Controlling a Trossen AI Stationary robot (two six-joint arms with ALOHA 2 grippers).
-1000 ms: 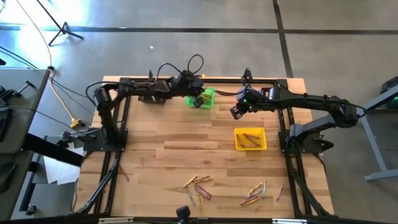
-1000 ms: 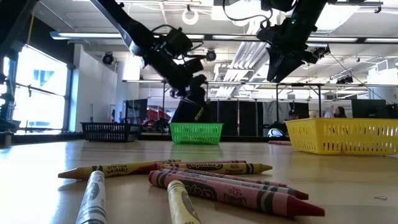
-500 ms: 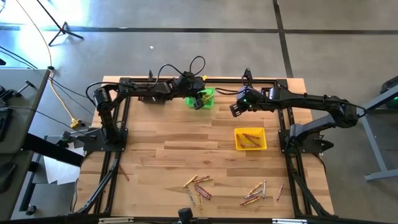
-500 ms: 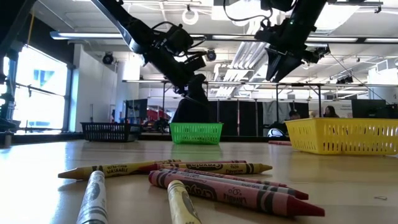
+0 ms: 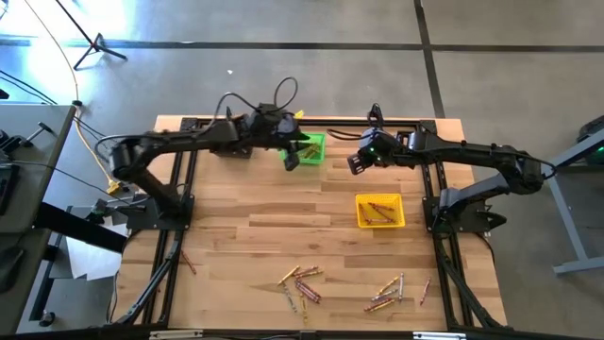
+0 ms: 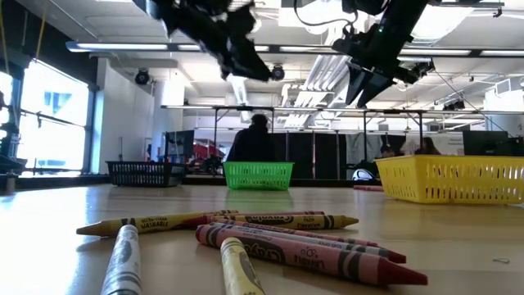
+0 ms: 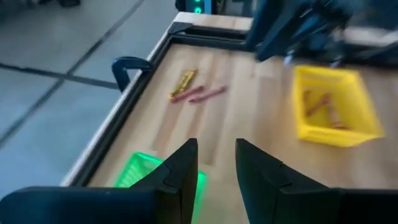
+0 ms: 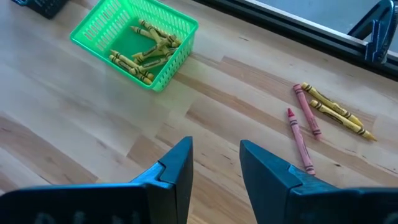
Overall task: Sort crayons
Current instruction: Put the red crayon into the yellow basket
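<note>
Several crayons lie loose near the table's near edge [image 5: 300, 281] [image 5: 392, 291]; they fill the foreground of the low view [image 6: 270, 238]. A few more lie near the far edge [image 8: 317, 112] [image 7: 196, 92]. The green bin [image 5: 310, 146] holds several crayons [image 8: 140, 50]. The yellow bin [image 5: 379, 210] holds a few. My left gripper [image 5: 291, 158] is open and empty, high above the green bin's near left side [image 7: 146, 171]. My right gripper [image 5: 356, 162] is open and empty, raised between the two bins.
A black bin [image 6: 143, 173] stands at the far left, mostly under my left arm in the high view. One crayon [image 5: 189, 263] lies alone by the left frame rail. Bare wood lies between the bins and the near crayon piles. People show in the room behind.
My left gripper has risen well above the green bin and shifted a little toward the table's left and near edges, while its arm has swung out to the left. My right gripper has stayed about where it was.
</note>
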